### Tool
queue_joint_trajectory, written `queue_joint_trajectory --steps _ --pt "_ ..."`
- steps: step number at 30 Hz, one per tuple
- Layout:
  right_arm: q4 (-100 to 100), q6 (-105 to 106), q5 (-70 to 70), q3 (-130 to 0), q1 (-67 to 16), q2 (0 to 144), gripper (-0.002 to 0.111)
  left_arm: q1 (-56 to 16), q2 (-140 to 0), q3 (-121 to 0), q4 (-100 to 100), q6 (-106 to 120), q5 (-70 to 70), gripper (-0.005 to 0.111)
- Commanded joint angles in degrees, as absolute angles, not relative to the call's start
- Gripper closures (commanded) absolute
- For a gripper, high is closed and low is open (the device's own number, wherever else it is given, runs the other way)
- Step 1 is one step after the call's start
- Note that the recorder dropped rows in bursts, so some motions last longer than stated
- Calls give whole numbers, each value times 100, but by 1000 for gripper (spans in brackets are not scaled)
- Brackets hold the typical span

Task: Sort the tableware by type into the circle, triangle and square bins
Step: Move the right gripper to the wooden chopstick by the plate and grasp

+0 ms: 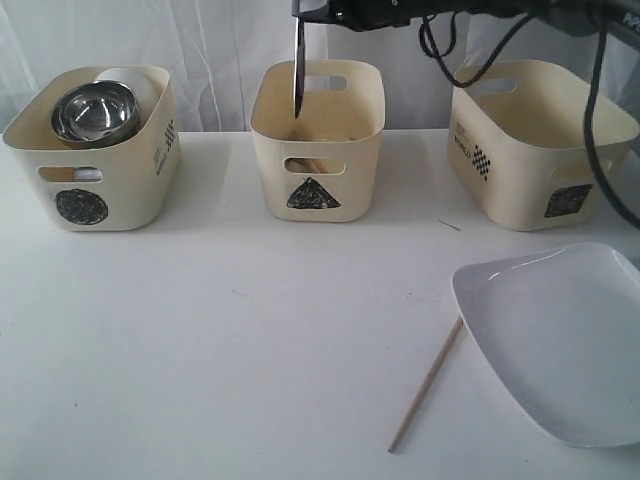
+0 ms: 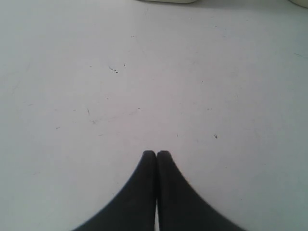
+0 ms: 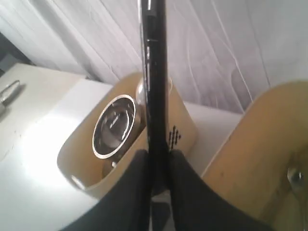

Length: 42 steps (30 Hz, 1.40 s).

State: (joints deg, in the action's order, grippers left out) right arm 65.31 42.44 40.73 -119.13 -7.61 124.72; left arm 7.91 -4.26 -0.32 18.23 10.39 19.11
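Fingers of the right gripper (image 3: 155,158) are clamped on the steel knife (image 1: 298,70), which hangs upright, tip down, over the open mouth of the triangle bin (image 1: 330,165). Left of the triangle bin, the circle bin (image 1: 120,170) holds a steel bowl (image 1: 95,110) with a white bowl (image 1: 140,80) behind it. Right of the triangle bin stands the square bin (image 1: 520,170). Nearer the camera than the triangle bin and to its right, the white squarish plate (image 1: 560,340) lies flat on the desk (image 1: 200,350), with one wooden chopstick (image 1: 428,380) just beside its left edge. The left gripper (image 2: 156,155) shows only in its wrist view, its fingers pressed together on nothing above bare desk.
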Motion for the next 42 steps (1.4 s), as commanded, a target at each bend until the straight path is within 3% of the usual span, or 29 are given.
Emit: queue_joint_trajectory --steps 1,6,8,13,15,20,24,30,42 --pt "8134 6072 3006 -11926 -785 12901 108 792 -402 0 1861 1056 1906 107" --pt "8525 6463 2003 -11926 -809 13333 107 792 -402 0 1861 1056 1906 107" --pt "8490 6463 2050 -11926 -799 13433 100 792 -402 0 1861 1056 1906 107" --pt "8122 6463 2439 -11926 -799 13476 71 792 -402 0 1861 1056 1906 107" --pt "8109 6463 2579 -11926 -799 13446 68 792 -402 0 1861 1056 1906 107" --pt "7613 5356 3465 -11926 -633 13224 75 792 -402 0 1861 1056 1906 107" --pt "5285 3570 4616 -11926 -464 12856 108 792 -402 0 1861 1056 1906 107" --pt "532 864 6907 -11590 -694 12203 108 792 -402 0 1861 1056 1906 107" --pt "0 -1900 5647 -7204 -2164 9340 108 792 -402 0 1861 1056 1906 107"
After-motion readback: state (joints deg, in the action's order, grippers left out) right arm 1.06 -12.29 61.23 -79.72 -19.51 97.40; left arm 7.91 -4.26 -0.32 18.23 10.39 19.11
